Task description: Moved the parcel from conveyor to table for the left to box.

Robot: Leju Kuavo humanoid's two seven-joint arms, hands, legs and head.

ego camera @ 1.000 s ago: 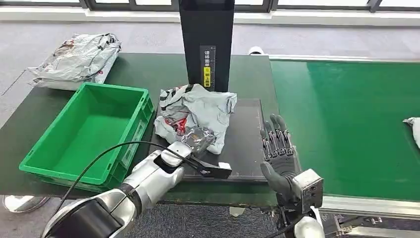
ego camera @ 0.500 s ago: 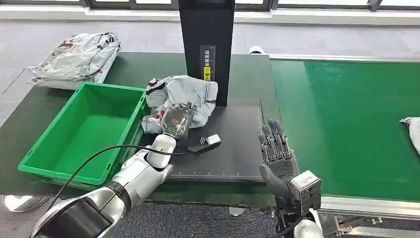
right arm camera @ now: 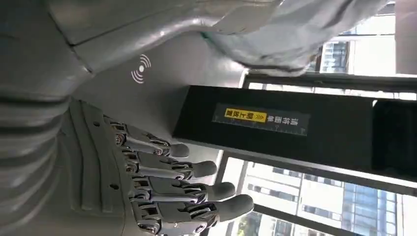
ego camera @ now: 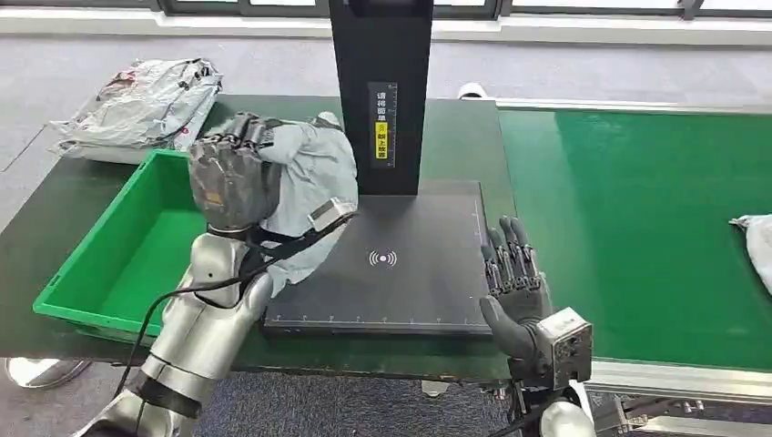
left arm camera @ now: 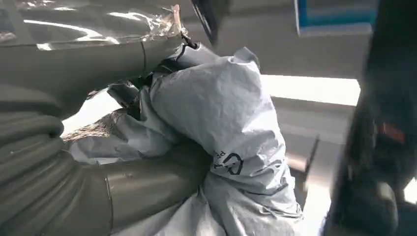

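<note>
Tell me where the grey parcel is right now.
In the head view the grey parcel is lifted in the left hand, over the green bin's right edge, left of the black post.

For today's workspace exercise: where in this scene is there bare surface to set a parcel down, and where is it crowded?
Free: the green bin's floor; the black scan pad between the lifted grey parcel and the open right hand; the green conveyor, short of the bag at its far edge. Crowded: the table corner with piled bags, and around the left hand gripping the parcel.
</note>
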